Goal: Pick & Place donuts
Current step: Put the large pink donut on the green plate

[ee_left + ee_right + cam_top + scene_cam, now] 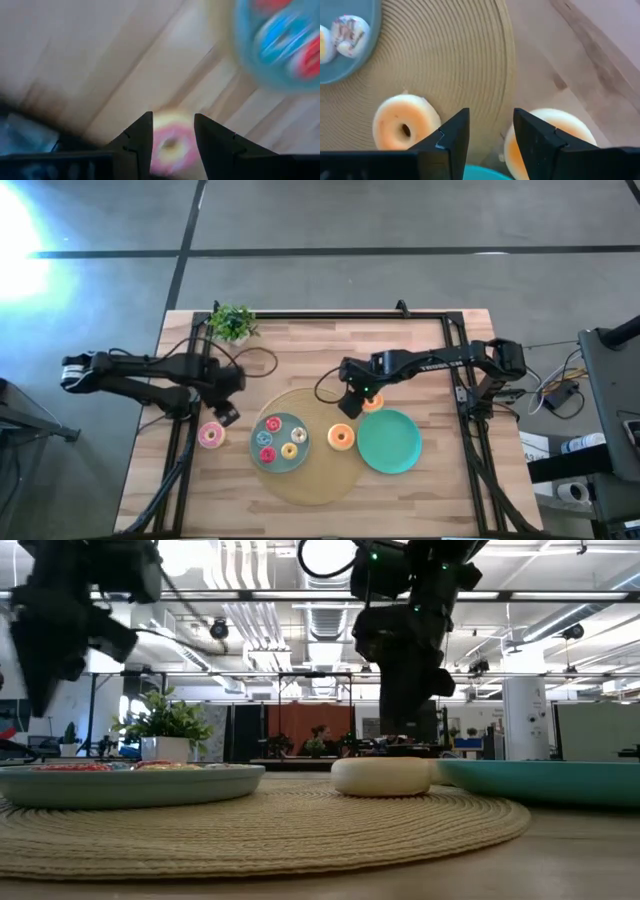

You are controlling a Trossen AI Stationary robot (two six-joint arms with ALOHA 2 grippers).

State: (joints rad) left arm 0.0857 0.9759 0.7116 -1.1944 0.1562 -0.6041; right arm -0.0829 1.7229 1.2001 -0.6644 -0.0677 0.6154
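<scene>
Pink donut (pixel 210 435) sits on the wooden surface (pixel 300 340) at nine o'clock of the blue plate (pixel 281 442), left gripper (pixel 228 416) above, fingers parted. Right gripper (pixel 349 408), fingers spread empty, hangs between two orange donuts (pixel 341 437).

The left end effector (pixel 224 412) is hovering just above a pink donut (pixel 210 435) on the bench (pixel 420 490). The right end effector (pixel 352 406) is hanging between two orange donuts, one (pixel 341 437) on the mat (pixel 310 480) below it and another (pixel 373 403) just beside it.
</scene>
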